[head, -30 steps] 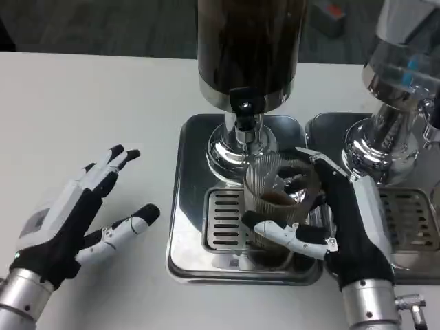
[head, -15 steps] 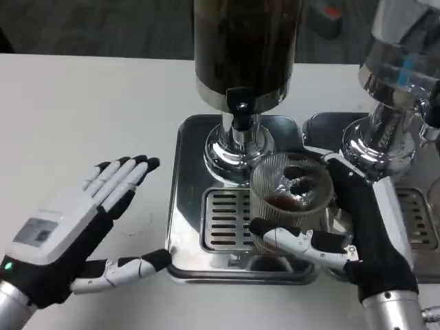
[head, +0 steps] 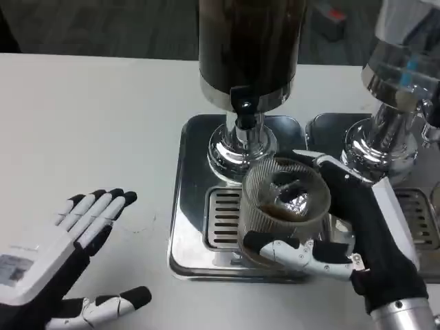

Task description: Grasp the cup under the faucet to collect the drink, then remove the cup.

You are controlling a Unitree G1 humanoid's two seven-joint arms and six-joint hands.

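The right hand [head: 357,234] is wrapped around the cup [head: 284,206], which is just above the tray [head: 192,206], at 6 o'clock from the faucet [head: 244,110]. The left hand [head: 55,265], at 9 o'clock, is spread and holds nothing. The ribbed cup looks thin and light, with some drink inside, so I think a gentle grip at its middle, kept upright, is best.

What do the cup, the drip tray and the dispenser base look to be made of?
Cup held by the right hand: likely clear ribbed plastic or glass, since the dark drink shows through the fluted wall. Drip tray: polished steel, apparently, mirror-bright with a slotted grate. Dispenser base: chromed metal, with sharp curved reflections.
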